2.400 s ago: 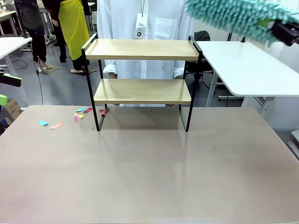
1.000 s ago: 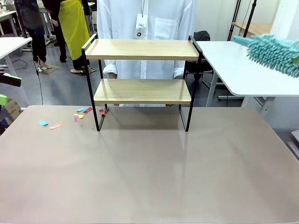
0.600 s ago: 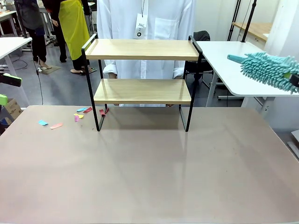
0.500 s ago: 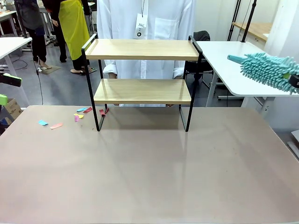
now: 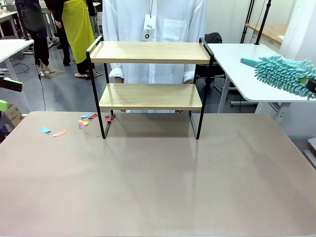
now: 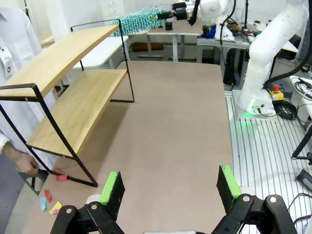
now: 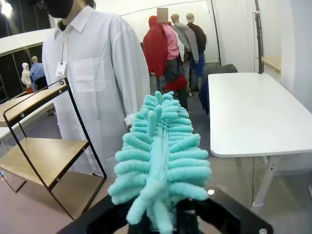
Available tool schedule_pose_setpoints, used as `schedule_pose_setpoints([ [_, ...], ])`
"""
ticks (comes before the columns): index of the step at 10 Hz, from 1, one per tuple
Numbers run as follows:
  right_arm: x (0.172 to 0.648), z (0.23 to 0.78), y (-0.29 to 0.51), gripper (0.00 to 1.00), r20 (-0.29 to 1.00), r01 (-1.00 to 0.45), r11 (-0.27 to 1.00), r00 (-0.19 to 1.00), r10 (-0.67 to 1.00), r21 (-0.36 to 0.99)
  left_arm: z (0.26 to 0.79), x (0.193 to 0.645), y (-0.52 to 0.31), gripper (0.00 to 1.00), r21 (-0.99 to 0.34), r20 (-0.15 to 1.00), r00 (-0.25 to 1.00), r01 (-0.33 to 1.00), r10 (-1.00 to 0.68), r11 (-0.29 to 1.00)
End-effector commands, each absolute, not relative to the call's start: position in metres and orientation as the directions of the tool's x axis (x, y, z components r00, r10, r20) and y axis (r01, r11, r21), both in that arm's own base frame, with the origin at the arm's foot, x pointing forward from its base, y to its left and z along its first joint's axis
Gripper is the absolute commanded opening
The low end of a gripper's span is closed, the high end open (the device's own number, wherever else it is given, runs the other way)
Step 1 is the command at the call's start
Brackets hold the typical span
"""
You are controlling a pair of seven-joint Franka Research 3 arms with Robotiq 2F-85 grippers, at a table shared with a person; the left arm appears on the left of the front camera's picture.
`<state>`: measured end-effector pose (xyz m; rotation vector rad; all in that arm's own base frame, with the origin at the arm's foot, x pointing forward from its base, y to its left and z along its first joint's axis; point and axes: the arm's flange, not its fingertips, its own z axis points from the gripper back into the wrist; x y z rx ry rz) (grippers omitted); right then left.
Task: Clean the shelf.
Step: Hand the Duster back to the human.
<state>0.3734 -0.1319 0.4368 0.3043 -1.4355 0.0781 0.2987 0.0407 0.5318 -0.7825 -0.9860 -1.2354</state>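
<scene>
The shelf (image 5: 150, 74) stands at the far middle of the table, with both wooden boards bare. It also shows in the left wrist view as the shelf (image 6: 73, 92) and in the right wrist view as the shelf (image 7: 44, 146). A teal fluffy duster (image 5: 284, 74) hangs in the air right of the shelf's top board, apart from it. My right gripper (image 7: 183, 217) is shut on the duster (image 7: 161, 161) by its fluffy head. My left gripper (image 6: 170, 187) is open with nothing in it, over the table's left end.
Several coloured paper scraps (image 5: 59, 132) lie on the table left of the shelf's left leg. A person in a white coat (image 5: 153, 19) stands right behind the shelf, one hand (image 6: 22, 163) near the scraps. A white side table (image 5: 256, 69) stands at the back right.
The duster swung from high over the shelf's right end out to the right and down. In the last half second it has stayed still. The left gripper has not moved.
</scene>
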Motion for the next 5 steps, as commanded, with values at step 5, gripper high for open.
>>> schedule_pose_setpoints([
  [5,0.3725,0.4402,-0.1317,0.16,0.98,-0.235,0.957,0.143,-0.139,0.17,0.5325,0.3003,0.0387,1.0,0.052,0.929,0.017,0.983,-0.371,0.174],
])
